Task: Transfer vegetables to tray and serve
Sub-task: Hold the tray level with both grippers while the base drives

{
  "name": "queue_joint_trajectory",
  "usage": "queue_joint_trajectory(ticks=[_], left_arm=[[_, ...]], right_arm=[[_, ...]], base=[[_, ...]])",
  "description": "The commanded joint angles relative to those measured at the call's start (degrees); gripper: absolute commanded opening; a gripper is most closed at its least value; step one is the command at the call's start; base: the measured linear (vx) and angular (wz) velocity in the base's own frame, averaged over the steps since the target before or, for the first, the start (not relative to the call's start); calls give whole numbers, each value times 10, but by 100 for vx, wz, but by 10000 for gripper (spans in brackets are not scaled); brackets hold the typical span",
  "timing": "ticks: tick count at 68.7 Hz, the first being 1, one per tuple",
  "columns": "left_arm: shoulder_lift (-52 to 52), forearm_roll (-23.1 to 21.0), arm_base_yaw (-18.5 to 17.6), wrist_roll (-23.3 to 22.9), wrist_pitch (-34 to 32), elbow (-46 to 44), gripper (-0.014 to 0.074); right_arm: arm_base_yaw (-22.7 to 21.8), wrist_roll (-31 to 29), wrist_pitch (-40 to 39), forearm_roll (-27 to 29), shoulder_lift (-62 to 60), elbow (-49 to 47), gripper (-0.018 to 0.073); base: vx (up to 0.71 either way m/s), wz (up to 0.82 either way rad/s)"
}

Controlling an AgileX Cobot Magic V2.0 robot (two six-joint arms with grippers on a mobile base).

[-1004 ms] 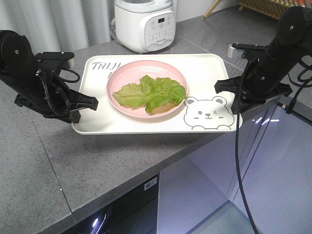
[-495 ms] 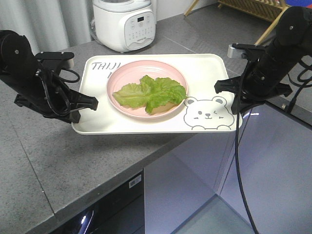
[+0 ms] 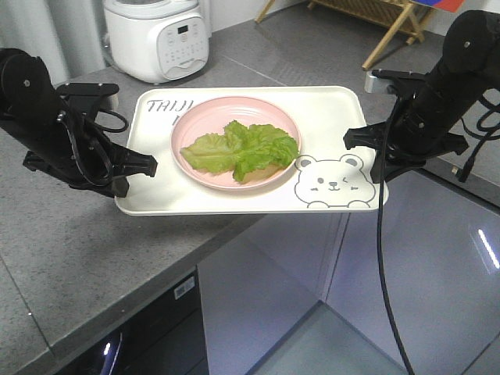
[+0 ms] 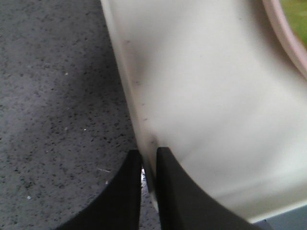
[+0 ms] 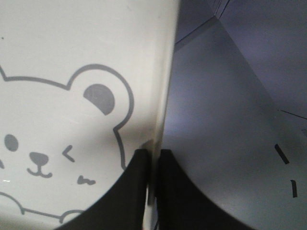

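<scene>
Exterior front-facing view: the tray (image 3: 328, 109) reaches half past the desk (image 3: 78, 234) edge, vegetables (image 3: 242, 148) on its pink plate (image 3: 191, 121); left gripper (image 3: 134, 173) and right gripper (image 3: 367, 156) each have jaws pinching a tray rim.

Grey speckled counter (image 3: 94, 258), white cooker (image 3: 156, 35), wooden rack (image 3: 375, 19) behind.

A grey speckled stone table (image 3: 78, 250) runs along the left, with a white electric cooker (image 3: 158, 37) standing at its far end. The cream tray (image 3: 328, 117) juts well past the table's front edge; it is held clear of the table top.
</scene>
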Motion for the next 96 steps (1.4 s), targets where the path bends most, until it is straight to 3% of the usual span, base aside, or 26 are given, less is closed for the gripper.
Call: queue_joint_trajectory(ticks=[1,96], left_arm=[[-32,-75,-15,17,-52,-20,-6],[-32,-75,-15,17,-52,-20,-6]], right_arm=[[10,-14,16,77,-36,-15,-4],[10,-14,16,77,-36,-15,-4]], base=[[-3,-21],[-4,-22]])
